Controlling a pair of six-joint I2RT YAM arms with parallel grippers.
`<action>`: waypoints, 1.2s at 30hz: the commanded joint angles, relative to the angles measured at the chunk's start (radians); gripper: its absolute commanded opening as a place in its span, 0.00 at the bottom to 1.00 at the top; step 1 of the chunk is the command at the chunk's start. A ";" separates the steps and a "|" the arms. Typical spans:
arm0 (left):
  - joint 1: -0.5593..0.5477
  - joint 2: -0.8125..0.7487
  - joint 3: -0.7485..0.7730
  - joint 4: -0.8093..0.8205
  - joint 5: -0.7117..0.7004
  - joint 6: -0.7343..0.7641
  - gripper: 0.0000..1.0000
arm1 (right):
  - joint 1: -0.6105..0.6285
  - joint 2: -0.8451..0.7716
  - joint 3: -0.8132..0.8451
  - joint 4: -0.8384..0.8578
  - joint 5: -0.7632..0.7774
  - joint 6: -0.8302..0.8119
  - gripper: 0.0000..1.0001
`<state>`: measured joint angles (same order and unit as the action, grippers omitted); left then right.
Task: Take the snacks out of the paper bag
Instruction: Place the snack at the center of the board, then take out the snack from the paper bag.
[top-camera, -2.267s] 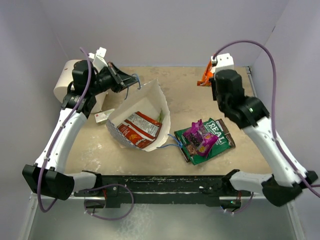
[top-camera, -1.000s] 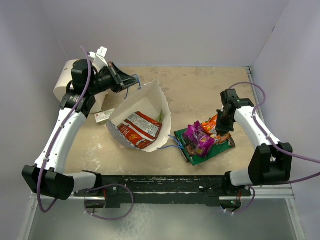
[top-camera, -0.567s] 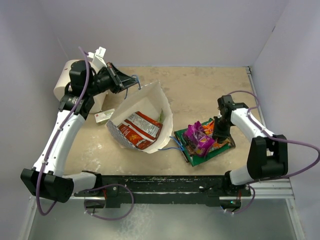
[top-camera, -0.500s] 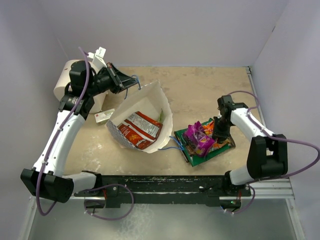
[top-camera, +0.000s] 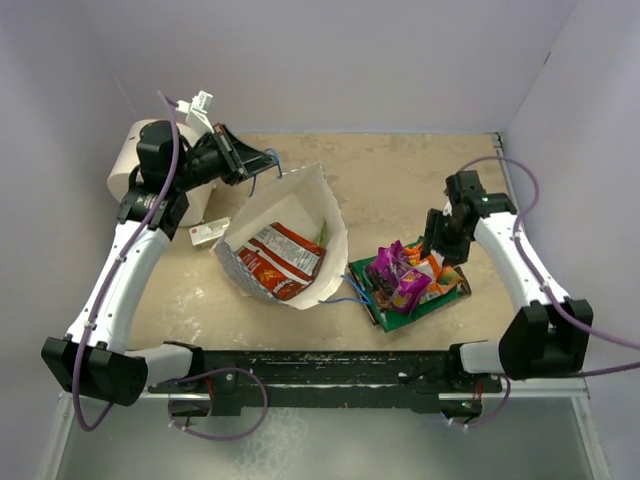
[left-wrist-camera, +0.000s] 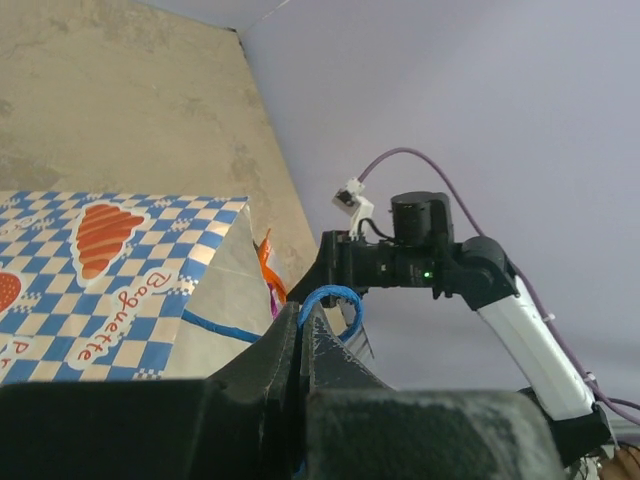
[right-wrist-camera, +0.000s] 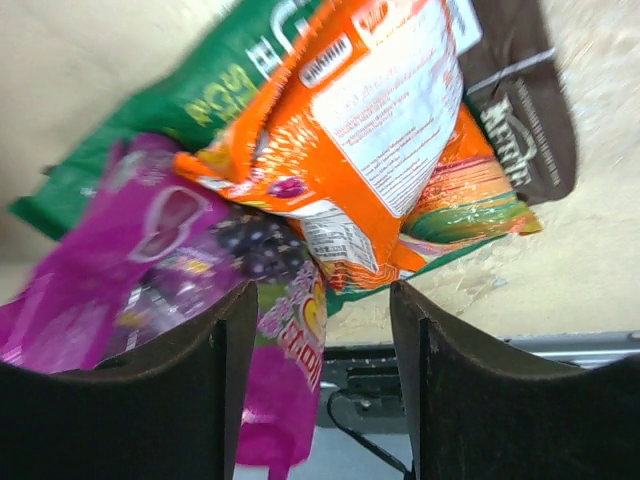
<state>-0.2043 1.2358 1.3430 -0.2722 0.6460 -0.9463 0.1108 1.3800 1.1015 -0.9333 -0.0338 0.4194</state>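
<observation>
The white paper bag (top-camera: 290, 235) lies tilted with its mouth open; its blue checked side (left-wrist-camera: 110, 270) shows in the lower left of the left wrist view. A red-orange snack (top-camera: 280, 255) lies inside. My left gripper (top-camera: 268, 160) (left-wrist-camera: 303, 318) is shut on the bag's blue cord handle (left-wrist-camera: 335, 300), holding the rim up. Right of the bag, snacks are piled on the table: a magenta packet (top-camera: 397, 275) (right-wrist-camera: 150, 260), an orange one (top-camera: 432, 268) (right-wrist-camera: 350, 130), a green one (right-wrist-camera: 190, 110) and a dark brown one (right-wrist-camera: 525, 120). My right gripper (top-camera: 437, 250) (right-wrist-camera: 322, 300) hangs open just above the pile, holding nothing.
A big white cylinder (top-camera: 128, 165) stands at the back left behind the left arm. A small whitish box (top-camera: 208, 232) lies left of the bag. Walls close in the table at the back and on both sides. The black base rail (top-camera: 320, 365) runs along the near edge.
My right arm brought the orange packet from the back right corner down onto the pile, then opened and let it go. The left gripper kept its hold on the handle.
</observation>
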 joint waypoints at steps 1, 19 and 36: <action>0.002 -0.037 -0.023 0.157 0.088 0.057 0.00 | 0.005 -0.087 0.167 -0.055 0.059 -0.061 0.58; -0.015 -0.191 -0.159 0.238 0.205 0.057 0.00 | 0.808 -0.250 0.089 0.744 -0.292 -0.578 0.72; -0.018 -0.138 -0.087 0.346 0.156 -0.029 0.00 | 0.927 0.165 0.021 1.033 0.240 -0.479 0.91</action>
<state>-0.2173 1.0962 1.2015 0.0109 0.8078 -0.9607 1.0367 1.5291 1.1145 -0.0189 0.0486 -0.1135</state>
